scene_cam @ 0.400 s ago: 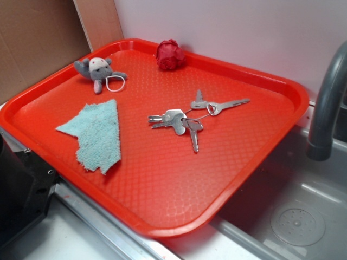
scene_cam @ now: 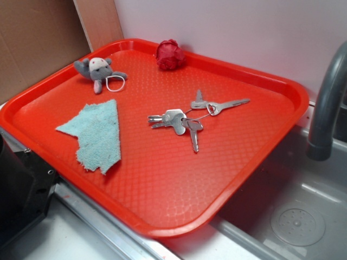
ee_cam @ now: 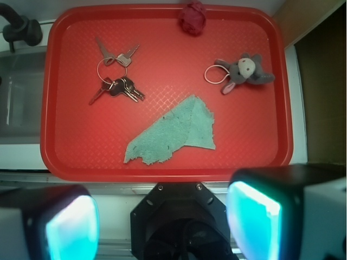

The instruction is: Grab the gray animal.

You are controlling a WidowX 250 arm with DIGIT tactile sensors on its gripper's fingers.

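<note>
Gray animal [scene_cam: 98, 70] — on tray [scene_cam: 179, 184] (untouched)

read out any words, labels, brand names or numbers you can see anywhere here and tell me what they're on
No readable text in either view.
Keys: any stamping is too small to read.
Gray animal, red ball, blue rag, red tray: no label or print visible.

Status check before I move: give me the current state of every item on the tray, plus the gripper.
gray animal: lying free at the tray's far corner, white loop attached, ungrasped.
red fabric ball: resting against the tray's far rim.
light blue rag: spread flat, crumpled edges.
bunch of keys: fanned out on their ring.
red tray: flat on the counter.
gripper: open, empty, off the tray.
</note>
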